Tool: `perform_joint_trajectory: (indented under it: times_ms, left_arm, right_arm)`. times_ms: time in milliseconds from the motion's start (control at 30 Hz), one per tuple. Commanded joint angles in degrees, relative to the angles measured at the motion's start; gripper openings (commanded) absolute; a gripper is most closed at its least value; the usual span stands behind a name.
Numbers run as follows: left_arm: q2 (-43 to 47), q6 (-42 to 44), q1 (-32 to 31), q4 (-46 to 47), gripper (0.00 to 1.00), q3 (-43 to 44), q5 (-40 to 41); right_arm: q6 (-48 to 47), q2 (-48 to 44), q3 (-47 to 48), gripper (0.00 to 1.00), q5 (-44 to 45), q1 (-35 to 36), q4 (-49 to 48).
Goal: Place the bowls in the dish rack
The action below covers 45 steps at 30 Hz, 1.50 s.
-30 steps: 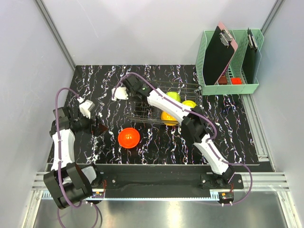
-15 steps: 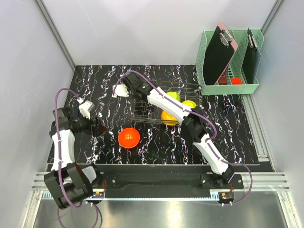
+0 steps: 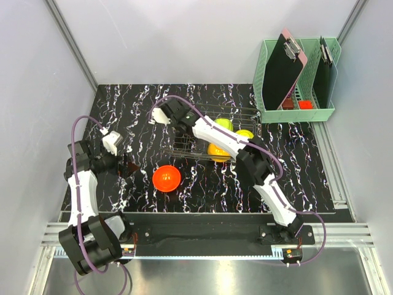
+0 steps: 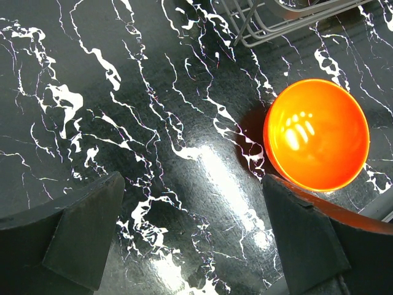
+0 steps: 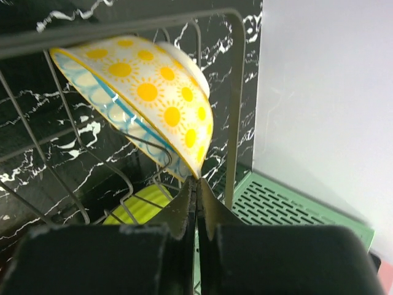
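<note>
A black marbled bench (image 3: 295,178) carries a wire dish rack (image 3: 184,152) at its middle. The right arm (image 3: 215,132) reaches across the rack. The right fingers (image 5: 197,196) are clenched on the rim of a tilted cream-white bowl (image 5: 141,92) at the rack's far left end, in among the wires. An orange bowl (image 3: 166,178) sits on the bench near the released left fingers (image 3: 127,165).

Both my arms are wearing white shells w/ black joints; purple cables (image 3: 74,132) are looping off left arm (image 3: 78,187) & right arm (image 3: 277,208); left gripper (image 4: 191,184) fingers (image 4: 86,227) are looking dark grey, wedge-shaped.
</note>
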<state>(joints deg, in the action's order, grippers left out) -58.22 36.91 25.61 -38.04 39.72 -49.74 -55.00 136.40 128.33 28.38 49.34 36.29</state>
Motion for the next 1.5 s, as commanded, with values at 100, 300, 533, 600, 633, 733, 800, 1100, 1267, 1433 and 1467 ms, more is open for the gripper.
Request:
perform_joint_trajectory:
  times_ms: [100,300,533,600,633,733,800,1100,1267,1433,1467]
  left_arm:
    - [0.6,1.3,0.5,0.3,0.99,-0.1,-2.6]
    - [1.3,1.2,0.5,0.3,0.99,-0.1,-2.2]
    - [0.7,1.2,0.5,0.2,0.99,0.2,-2.0]
    - [0.4,1.1,0.6,0.3,0.99,0.3,-2.2]
    - [0.4,1.0,0.5,0.3,0.99,0.4,-2.5]
    - [-0.1,0.8,0.6,0.4,0.99,0.7,-2.7]
    - [-0.2,0.6,0.5,0.3,0.99,1.1,-2.6]
    - [-0.7,0.5,0.6,0.3,0.99,2.0,-2.0]
    - [-1.3,0.4,0.5,0.3,0.99,2.4,-1.4]
    - [-1.5,0.7,0.5,0.3,0.99,2.3,-0.8]
    - [-1.5,0.7,0.6,0.3,0.99,2.2,-0.8]
  right_arm:
    - [-0.1,-4.9,-12.1,0.00,5.1,-0.6,-12.3]
    - [-1.6,-6.1,-15.7,0.00,4.8,-0.6,-19.6]
    - [-1.9,-8.9,-18.4,0.40,1.2,-0.7,-19.2]
    - [-2.0,-9.7,-19.2,0.52,-0.2,-0.7,-18.6]
    - [-2.1,-10.6,-19.9,0.57,-0.7,-0.7,-18.3]
    - [-2.6,-12.8,-20.8,0.61,-3.6,-1.0,-18.0]
    - [-3.4,-13.8,-20.7,0.62,-5.8,-1.3,-18.0]
    - [-10.5,-17.5,-22.0,0.61,-16.6,-2.5,-17.1]
    - [-12.9,-15.1,-22.2,0.57,-19.1,-2.7,-17.2]
    - [-14.2,-12.9,-19.7,0.56,-20.9,-3.4,-18.1]
    - [-14.6,-12.6,-19.3,0.56,-21.1,-3.5,-18.0]
